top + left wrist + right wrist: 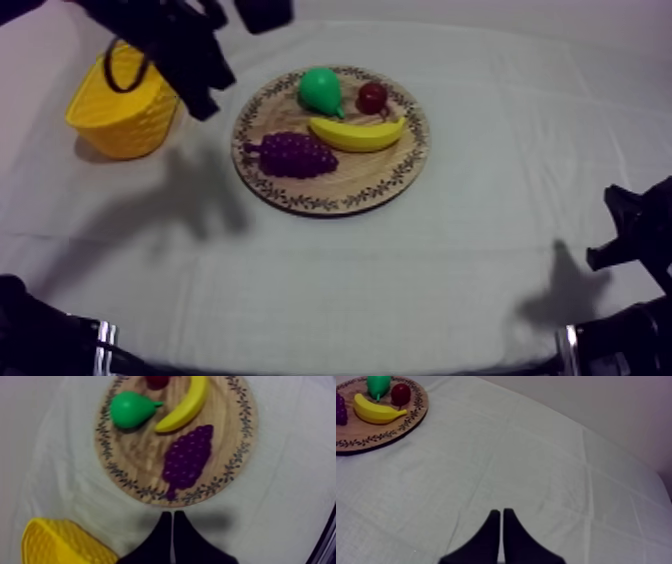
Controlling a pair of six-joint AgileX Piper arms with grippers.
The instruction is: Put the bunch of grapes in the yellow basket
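At the far left of the tabletop (480, 230) stands the yellow basket (120, 105), its walls moulded in a woven lattice. The left pincer (172, 521) hangs over the grey-white cloth between the basket and the board, black fingers clenched together into a narrow wedge with nothing in them.

Next comes the round wooden board (330, 200), pale grained wood ringed by a dark leafy pattern. The bunch of grapes (295, 155) lies flat on the part of the board nearest the basket. It is deep purple and pebbled with small rounded beads, broad at one end and tapering to a short stem that points toward the basket.

Just beside it is a smooth yellow banana (358, 133), curved. Behind that sit a glossy green pear (320, 90) and a small red fruit (372, 97).

Well to the right, the right pincer (501, 513) is low over bare creased cloth, likewise clenched on nothing.
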